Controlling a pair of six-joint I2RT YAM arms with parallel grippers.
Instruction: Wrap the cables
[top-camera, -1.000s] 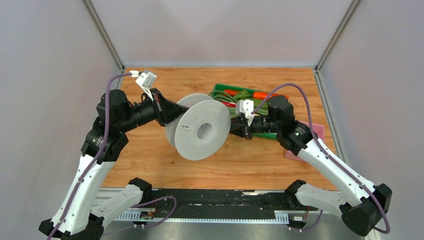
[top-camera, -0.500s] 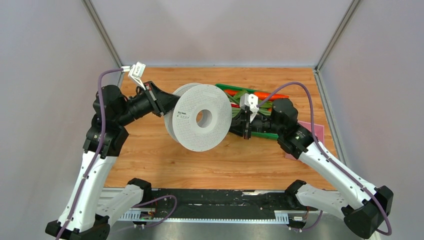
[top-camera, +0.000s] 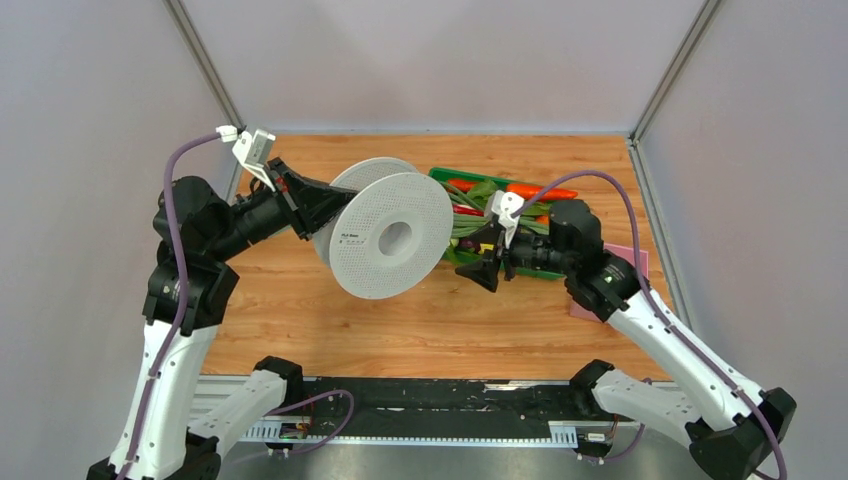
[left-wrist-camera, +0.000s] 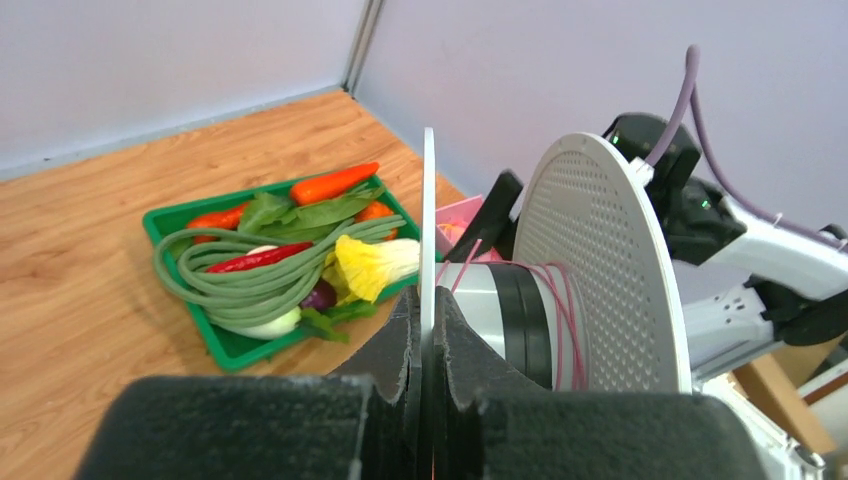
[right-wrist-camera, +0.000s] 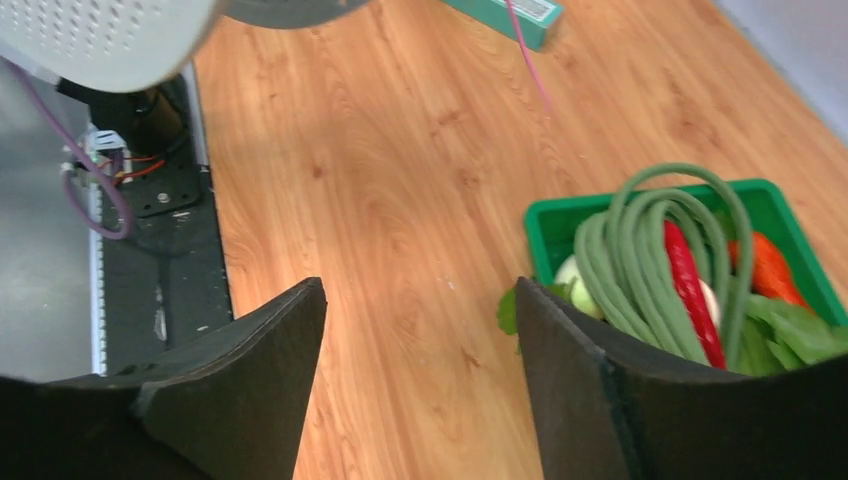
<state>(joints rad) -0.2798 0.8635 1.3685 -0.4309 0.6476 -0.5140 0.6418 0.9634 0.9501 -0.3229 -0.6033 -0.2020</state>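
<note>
around: green veg tray (top-camera: 437, 176) on wood table (top-camera: 300, 320), just behind-right of spool; pink pad (top-camera: 640, 262) far right.
spool (top-camera: 390, 235): off the table, left of centre; discs near upright, hub axis abt level.
strand (left-wrist-camera: 562, 300): thin, pink, on hub; loose end (right-wrist-camera: 527, 50) hangs.
l arm: reaches in from left, forearm abt level; left gripper (left-wrist-camera: 427, 315) clamped on one disc's rim.
r arm: elbow out right; right gripper (top-camera: 482, 272) aimed at spool, jaws apart, nothing in them.
</note>
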